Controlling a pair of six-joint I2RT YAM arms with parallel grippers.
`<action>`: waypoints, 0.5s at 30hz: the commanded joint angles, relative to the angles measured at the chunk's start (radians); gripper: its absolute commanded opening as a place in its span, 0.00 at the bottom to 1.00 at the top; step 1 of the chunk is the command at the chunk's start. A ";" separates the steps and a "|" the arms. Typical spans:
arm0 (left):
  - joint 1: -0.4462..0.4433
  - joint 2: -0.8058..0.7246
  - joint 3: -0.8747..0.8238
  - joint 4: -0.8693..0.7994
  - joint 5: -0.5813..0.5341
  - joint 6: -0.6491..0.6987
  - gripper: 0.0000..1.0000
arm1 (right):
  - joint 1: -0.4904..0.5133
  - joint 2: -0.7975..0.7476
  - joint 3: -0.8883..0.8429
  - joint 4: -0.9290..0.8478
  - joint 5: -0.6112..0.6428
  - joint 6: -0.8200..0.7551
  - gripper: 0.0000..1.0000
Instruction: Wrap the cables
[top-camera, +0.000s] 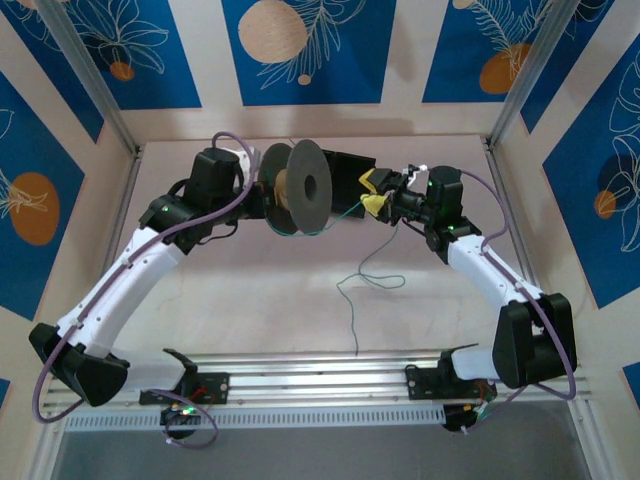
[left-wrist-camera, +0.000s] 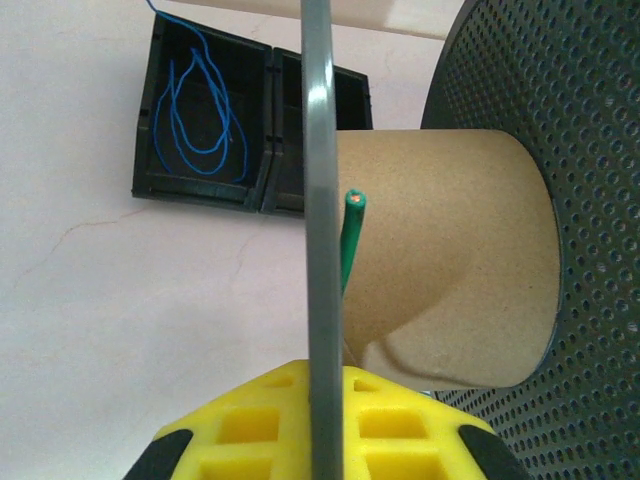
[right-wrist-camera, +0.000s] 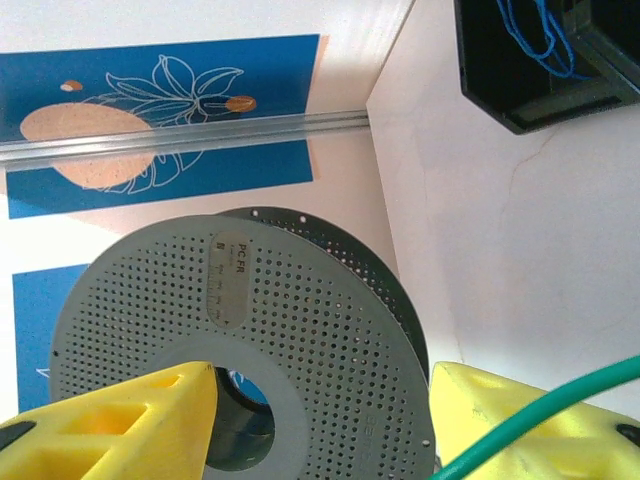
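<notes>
Spool (top-camera: 305, 188): grey perforated flanges, cardboard core. One flange is clamped edge-on betw. the fingers of left gripper (left-wrist-camera: 318, 400).
Green cable (top-camera: 358, 285): cut end seen at core; run is laid across one yellow finger of right gripper (right-wrist-camera: 320, 410); rest is trailed loose on table (top-camera: 250, 310). R. fingers are closing.
Blue cable (left-wrist-camera: 195, 110): looped inside black tray (left-wrist-camera: 268, 130), beyond spool.

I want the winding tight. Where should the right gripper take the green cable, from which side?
Take the green cable on the short stretch just off the spool, not the limp slack on the table. Bring the right gripper in from the spool's right, jaws across the thin wire.
</notes>
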 joint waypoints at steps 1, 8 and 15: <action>0.021 -0.043 0.004 0.093 0.035 0.008 0.00 | -0.011 -0.046 -0.011 0.000 -0.014 0.003 0.59; 0.032 -0.045 -0.009 0.128 0.082 -0.009 0.00 | -0.022 0.007 0.033 0.011 -0.037 0.001 0.24; 0.081 -0.071 -0.018 0.207 0.211 -0.047 0.00 | -0.060 0.052 0.134 -0.163 0.013 -0.101 0.00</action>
